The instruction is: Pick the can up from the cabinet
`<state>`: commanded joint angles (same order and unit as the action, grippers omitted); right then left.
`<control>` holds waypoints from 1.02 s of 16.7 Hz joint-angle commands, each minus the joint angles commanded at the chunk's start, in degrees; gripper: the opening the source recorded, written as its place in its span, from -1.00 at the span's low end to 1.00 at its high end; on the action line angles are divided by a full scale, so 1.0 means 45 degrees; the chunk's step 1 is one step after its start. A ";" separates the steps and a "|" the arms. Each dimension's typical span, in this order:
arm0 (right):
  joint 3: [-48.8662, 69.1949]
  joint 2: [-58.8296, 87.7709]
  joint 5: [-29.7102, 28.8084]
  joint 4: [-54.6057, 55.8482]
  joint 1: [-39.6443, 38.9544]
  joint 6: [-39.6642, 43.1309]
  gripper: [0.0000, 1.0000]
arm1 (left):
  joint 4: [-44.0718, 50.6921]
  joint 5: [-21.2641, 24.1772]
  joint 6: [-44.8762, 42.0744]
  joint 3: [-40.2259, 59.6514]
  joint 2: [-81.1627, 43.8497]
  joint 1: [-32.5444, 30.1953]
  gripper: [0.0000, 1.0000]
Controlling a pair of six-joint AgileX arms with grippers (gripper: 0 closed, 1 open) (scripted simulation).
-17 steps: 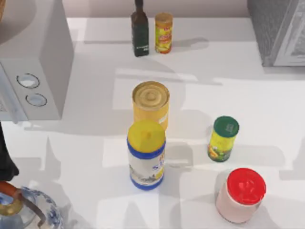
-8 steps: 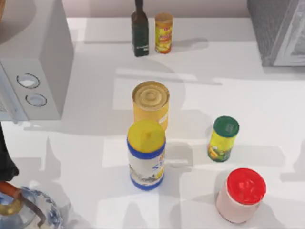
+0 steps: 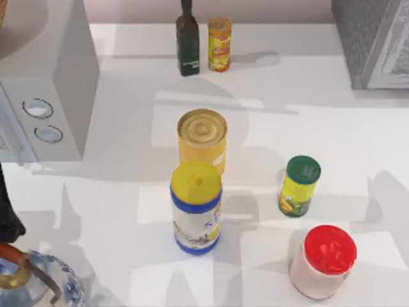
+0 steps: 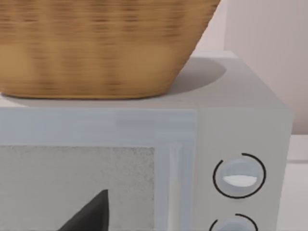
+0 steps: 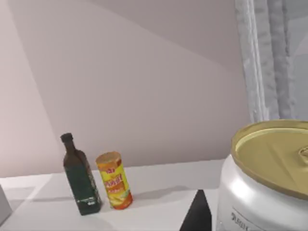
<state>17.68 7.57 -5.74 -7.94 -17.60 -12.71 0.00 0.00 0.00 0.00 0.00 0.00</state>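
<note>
Top view, can upright mid-cabinet, sealed gold top, blue-banded jar just in front, green-capped bottle and red-lidded jar to its right, all capped; left wrist view, basket atop microwave; right wrist view, dark bottle beside orange tube; cannot tell either gripper's state.

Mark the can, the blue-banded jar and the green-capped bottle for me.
can [image 3: 202, 126]: top view, on its gold ringed lid.
blue-banded jar [image 3: 195, 181]: top view, on its yellow cap.
green-capped bottle [image 3: 303, 170]: top view, on its green cap.
</note>
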 joint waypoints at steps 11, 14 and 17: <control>1.4430 0.3970 -0.4108 -0.4287 -1.1593 -0.9218 -1.00 | 0.0000 0.0000 0.0000 0.0000 0.0000 0.0000 1.00; 1.9574 0.5102 -0.5427 -0.5510 -1.5238 -1.2367 -1.00 | 0.0000 0.0000 0.0000 0.0000 0.0000 0.0000 1.00; 2.4996 0.6182 -0.6757 -0.6676 -1.8834 -1.5655 -1.00 | 0.0000 0.0000 0.0000 0.0000 0.0000 0.0000 1.00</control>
<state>130.16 35.39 -36.14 -37.98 -102.35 -83.15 0.00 0.00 0.00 0.00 0.00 0.00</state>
